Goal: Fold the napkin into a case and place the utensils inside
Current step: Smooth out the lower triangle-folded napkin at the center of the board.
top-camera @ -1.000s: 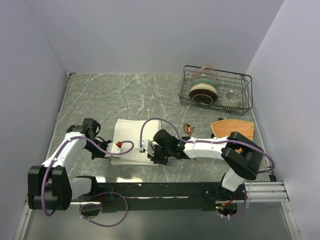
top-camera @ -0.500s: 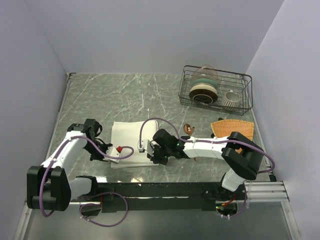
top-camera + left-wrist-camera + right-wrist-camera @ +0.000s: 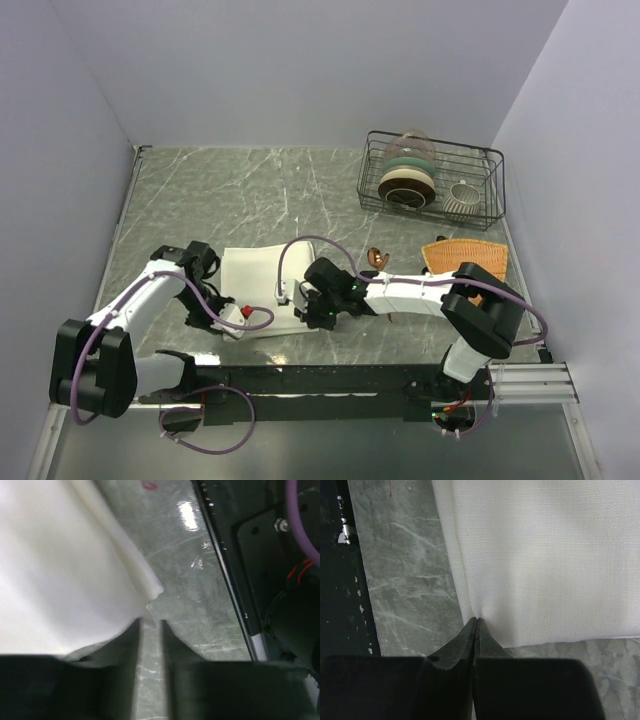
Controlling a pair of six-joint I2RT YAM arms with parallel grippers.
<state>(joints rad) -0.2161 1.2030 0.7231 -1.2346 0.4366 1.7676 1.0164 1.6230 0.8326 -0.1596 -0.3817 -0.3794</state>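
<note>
The cream-white napkin (image 3: 258, 285) lies folded on the table between my two arms. In the left wrist view a loose corner of the napkin (image 3: 145, 582) lies just beyond my left gripper (image 3: 150, 622). Its jaws stand slightly apart, with bare table in the gap. My right gripper (image 3: 476, 620) is shut on the napkin (image 3: 545, 560) at its near edge, and the cloth puckers at the tips. From above, the left gripper (image 3: 232, 322) sits at the napkin's near-left corner and the right gripper (image 3: 305, 310) at its near-right. A copper spoon (image 3: 377, 258) shows behind the right arm. I cannot make out the fork.
A black wire rack (image 3: 432, 150) holding bowls and a cup stands at the back right. An orange woven mat (image 3: 465, 258) lies right of the spoon. The black base rail (image 3: 260, 555) runs close along the near table edge.
My left gripper has moved slightly toward the near edge. Its jaws have parted off the corner. The right gripper has held still.
</note>
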